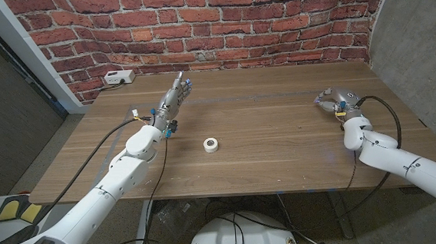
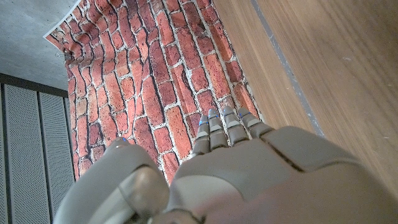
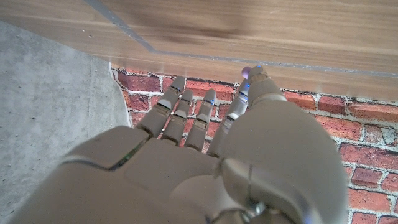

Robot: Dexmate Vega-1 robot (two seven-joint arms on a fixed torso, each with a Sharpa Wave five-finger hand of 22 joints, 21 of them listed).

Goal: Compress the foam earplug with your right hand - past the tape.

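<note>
While the left hand point(image 1: 175, 96) hovers empty with fingers extended and the right hand holds a small purple earplug, a tape roll point(image 1: 212, 145) sits mid wooden table point(image 1: 282, 156) before a brick wall point(image 1: 219, 22).

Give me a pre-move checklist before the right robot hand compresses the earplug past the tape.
1. Right robot hand free, holding nothing: no, earplug between thumb and index finger in the right wrist view.
2. Left robot hand out of the way: ok, raised at the table's left side, holding nothing.
3. Tape roll located: ok, mid-table, apart from both hands.
4. Foam earplug located: ok, in the right robot hand.
5. Path from the right robot hand toward the tape roll: ok, only bare table between them.
</note>
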